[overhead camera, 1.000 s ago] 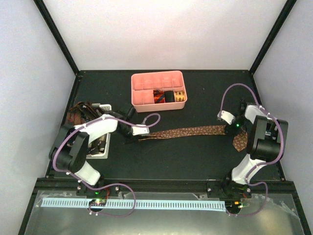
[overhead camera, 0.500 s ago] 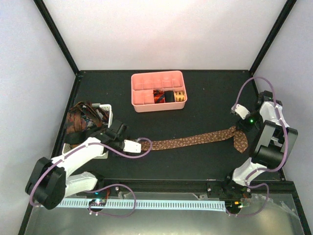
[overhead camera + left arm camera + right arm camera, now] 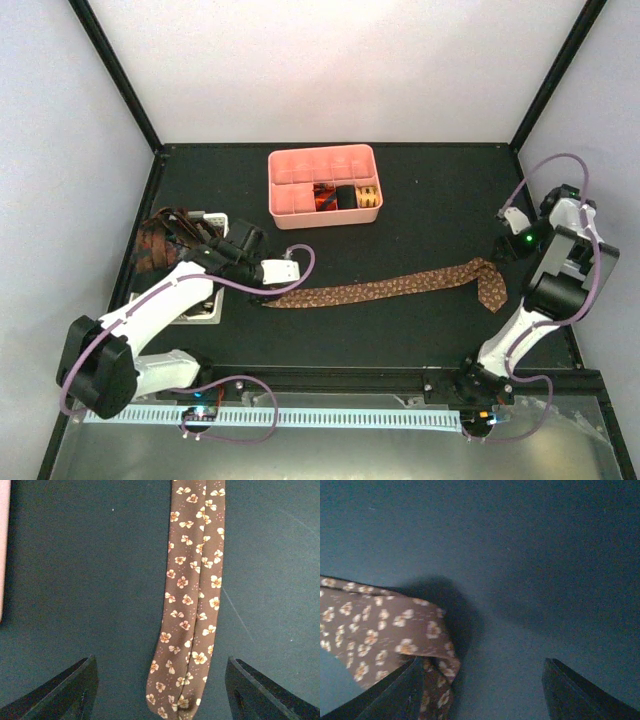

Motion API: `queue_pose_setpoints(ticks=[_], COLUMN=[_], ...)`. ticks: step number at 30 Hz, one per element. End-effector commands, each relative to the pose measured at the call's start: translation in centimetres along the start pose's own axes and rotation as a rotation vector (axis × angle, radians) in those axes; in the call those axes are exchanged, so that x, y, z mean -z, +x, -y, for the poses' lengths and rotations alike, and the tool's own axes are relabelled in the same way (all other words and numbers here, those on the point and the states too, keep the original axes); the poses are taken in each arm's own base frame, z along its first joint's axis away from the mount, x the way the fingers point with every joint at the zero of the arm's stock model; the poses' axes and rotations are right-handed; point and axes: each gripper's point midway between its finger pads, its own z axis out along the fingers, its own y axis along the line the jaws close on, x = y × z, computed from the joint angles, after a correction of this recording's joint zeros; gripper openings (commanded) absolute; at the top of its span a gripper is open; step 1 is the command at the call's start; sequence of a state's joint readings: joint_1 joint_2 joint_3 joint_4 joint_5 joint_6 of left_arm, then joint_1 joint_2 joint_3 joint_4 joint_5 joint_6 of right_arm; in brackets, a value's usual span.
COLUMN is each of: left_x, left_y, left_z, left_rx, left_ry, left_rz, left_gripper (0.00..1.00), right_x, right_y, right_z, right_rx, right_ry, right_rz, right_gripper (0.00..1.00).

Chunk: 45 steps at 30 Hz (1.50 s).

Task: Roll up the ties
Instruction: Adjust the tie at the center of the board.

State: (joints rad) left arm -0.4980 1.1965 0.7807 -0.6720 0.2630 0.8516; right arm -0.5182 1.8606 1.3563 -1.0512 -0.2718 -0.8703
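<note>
Brown tie (image 3: 192,590): smooth printed cloth, matt. Table (image 3: 400,340): matt black surface. Tray (image 3: 290,203): smooth pink plastic.

Left arm (image 3: 165,300), right arm (image 3: 510,340): white shells, black joints, purple cable loops; black tool fingers (image 3: 65,692); green wrist light (image 3: 527,238).

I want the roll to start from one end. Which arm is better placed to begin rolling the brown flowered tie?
Probably left. The left gripper is open astride the narrow end of the brown tie, which lies flat and straight there. The right gripper is open beside the folded wide end, mostly over bare table.
</note>
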Motion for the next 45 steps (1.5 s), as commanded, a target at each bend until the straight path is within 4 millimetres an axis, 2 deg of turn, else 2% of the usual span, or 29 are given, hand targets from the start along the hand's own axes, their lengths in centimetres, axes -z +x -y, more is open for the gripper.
queue_pose_setpoints(ticks=[1, 6, 8, 12, 14, 16, 19, 20, 25, 31, 35, 38, 39, 41, 43, 45], left_x=[-0.8, -1.5, -1.4, -1.6, -1.6, -1.7, -1.8, -1.8, -1.9, -1.8, -1.9, -2.0, -2.0, -2.0, -2.0, -1.9], left_y=[-0.6, 0.1, 0.1, 0.1, 0.2, 0.3, 0.3, 0.2, 0.2, 0.2, 0.2, 0.4, 0.4, 0.5, 0.6, 0.6], left_z=[-0.8, -0.6, -0.4, -0.5, -0.6, -0.7, -0.7, -0.7, -0.9, -0.8, -0.7, -0.6, -0.6, -0.6, -0.5, -0.4], left_rx=[0.064, 0.067, 0.064, 0.065, 0.067, 0.068, 0.070, 0.070, 0.070, 0.067, 0.067, 0.065, 0.066, 0.062, 0.065, 0.068], left_ry=[-0.010, -0.012, -0.014, -0.016, -0.018, -0.019, -0.019, -0.019, -0.022, -0.020, -0.017, -0.012, -0.013, -0.012, -0.009, -0.009], left_rz=[0.033, 0.019, 0.023, 0.024, 0.020, 0.015, 0.015, 0.016, 0.014, 0.015, 0.017, 0.010, 0.008, 0.006, 0.003, 0.005], left_gripper=[0.72, 0.73, 0.73, 0.73, 0.73, 0.73, 0.73, 0.73, 0.73, 0.73, 0.73, 0.72, 0.72, 0.72, 0.72, 0.72], right_x=[-1.7, -3.4, -3.9, -3.7, -3.1, -2.5, -1.6, -1.1, 1.8, 2.6, 1.5, -0.1, -0.3, -0.1, 0.9, 1.7], right_y=[0.5, 1.2, 1.6, 1.5, 1.3, 1.3, 1.3, 1.2, 0.0, 2.1, 4.1, 6.1, 6.4, 6.2, 4.9, 3.6], right_z=[-0.1, -1.5, -1.9, -3.0, -3.7, -4.3, -4.8, -5.0, -6.4, -8.8, -10.1, -9.6, -9.2, -8.4, -7.8, -6.9], right_rx=[-0.184, -0.231, -0.227, -0.212, -0.196, -0.181, -0.146, -0.133, -0.051, 0.164, 0.295, 0.339, 0.336, 0.321, 0.298, 0.265], right_ry=[-0.098, -0.173, -0.193, -0.250, -0.283, -0.300, -0.291, -0.285, -0.273, -0.219, -0.131, -0.055, -0.038, -0.014, 0.000, 0.034], right_rz=[-0.002, -0.025, -0.040, -0.030, -0.020, -0.015, -0.002, 0.011, 0.088, 0.047, -0.024, -0.125, -0.144, -0.140, -0.081, -0.033], right_gripper=[0.69, 0.72, 0.67, 0.46, 0.29, 0.17, 0.03, 0.02, 0.02, 0.02, 0.02, 0.02, 0.06, 0.35, 0.56, 0.63])
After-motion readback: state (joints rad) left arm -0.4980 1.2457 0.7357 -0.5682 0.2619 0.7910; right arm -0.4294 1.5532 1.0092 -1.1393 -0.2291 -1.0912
